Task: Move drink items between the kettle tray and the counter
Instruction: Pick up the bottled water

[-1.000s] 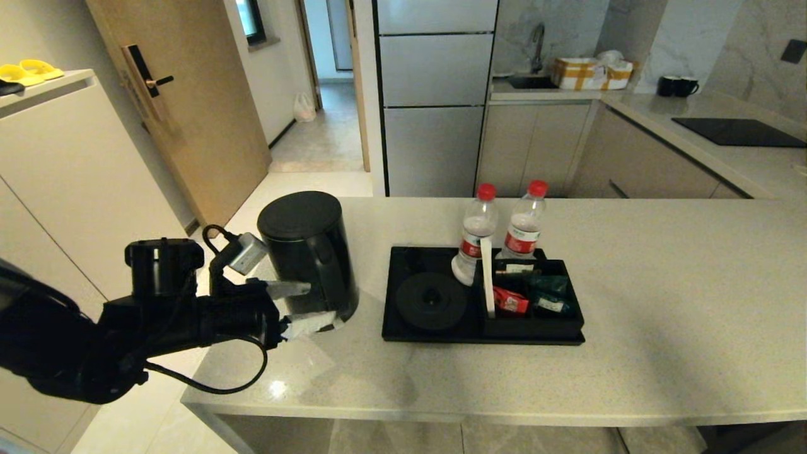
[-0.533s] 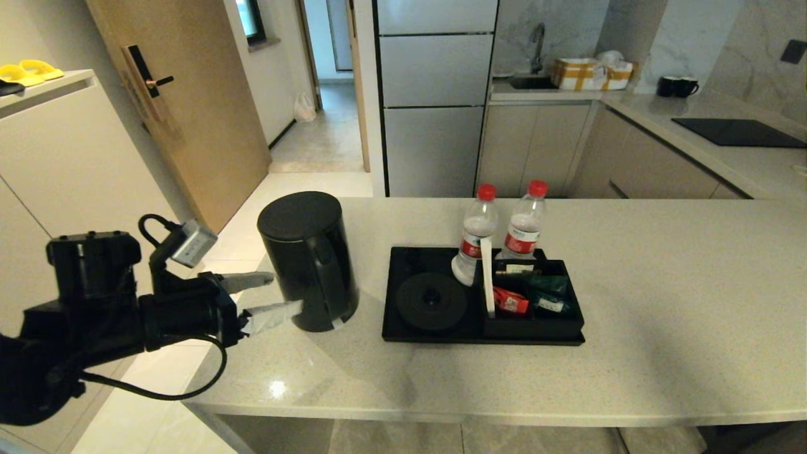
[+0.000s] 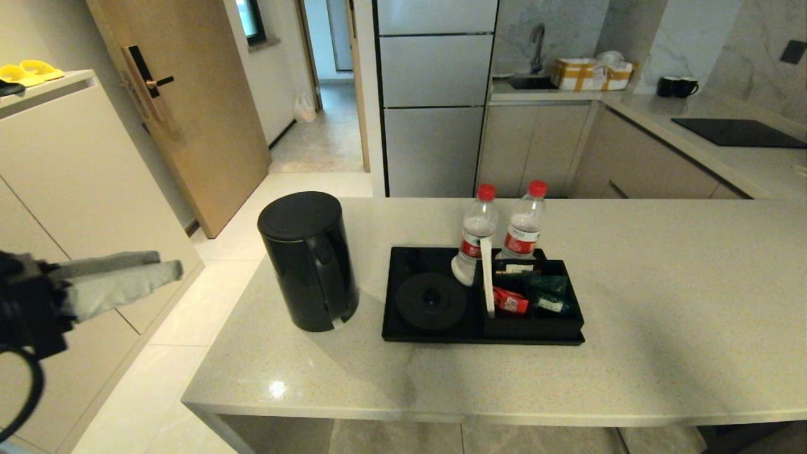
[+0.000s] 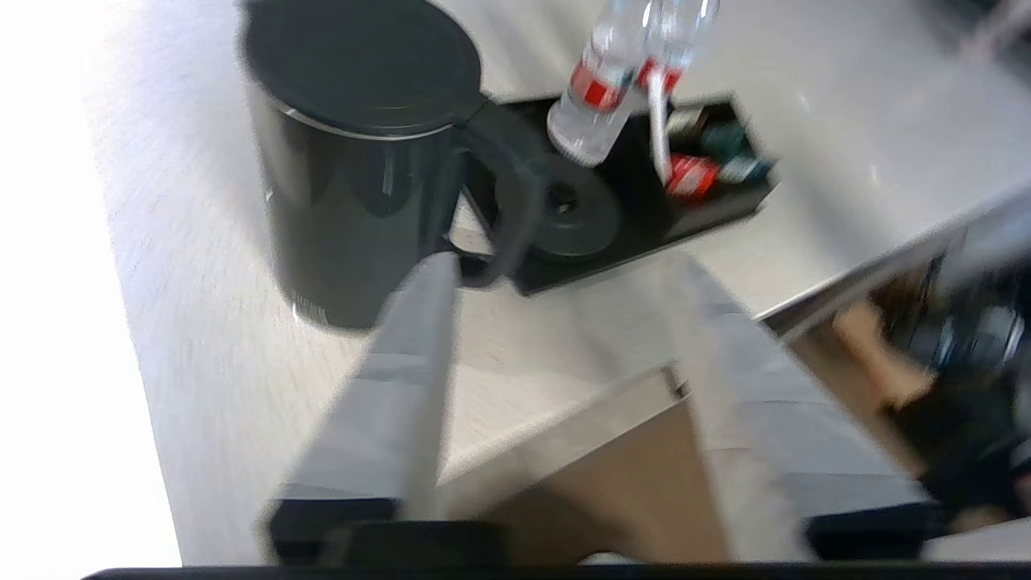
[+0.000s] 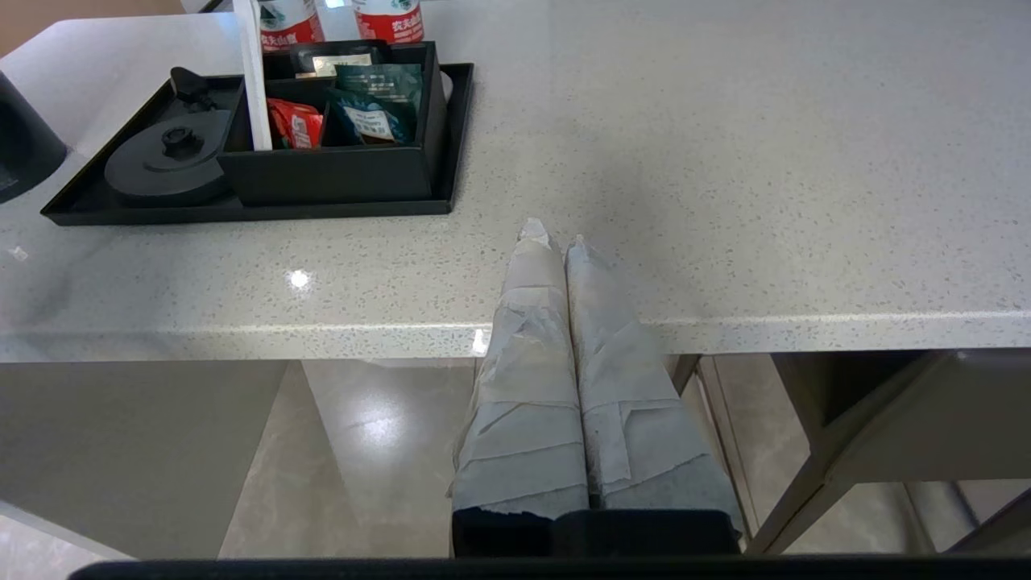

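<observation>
The tall black kettle [image 3: 307, 261] [image 4: 354, 161] stands upright on the beige counter [image 3: 662, 302], just left of the black kettle tray [image 3: 403, 334]. The tray's round base [image 3: 432, 301] is bare. Two red-capped water bottles [image 3: 476, 233] [image 3: 524, 227] stand at the tray's back edge. My left gripper [image 3: 169, 265] [image 4: 564, 266] is open and holds nothing; it hangs off the counter's left end, well clear of the kettle. My right gripper [image 5: 556, 238] is shut and empty, low at the counter's front edge, right of the tray [image 5: 242, 211]; the head view does not show it.
Red and green sachets [image 3: 526, 296] fill the tray's boxed compartment beside the white divider [image 3: 487, 277]. A pale cabinet [image 3: 69, 170] and a wooden door [image 3: 183, 107] stand to the left. The far worktop holds a hob [image 3: 737, 132], two mugs [image 3: 678, 86] and a sink.
My left arm has pulled back to the left, away from the kettle, with its fingers open. The kettle stays where it stood on the counter.
</observation>
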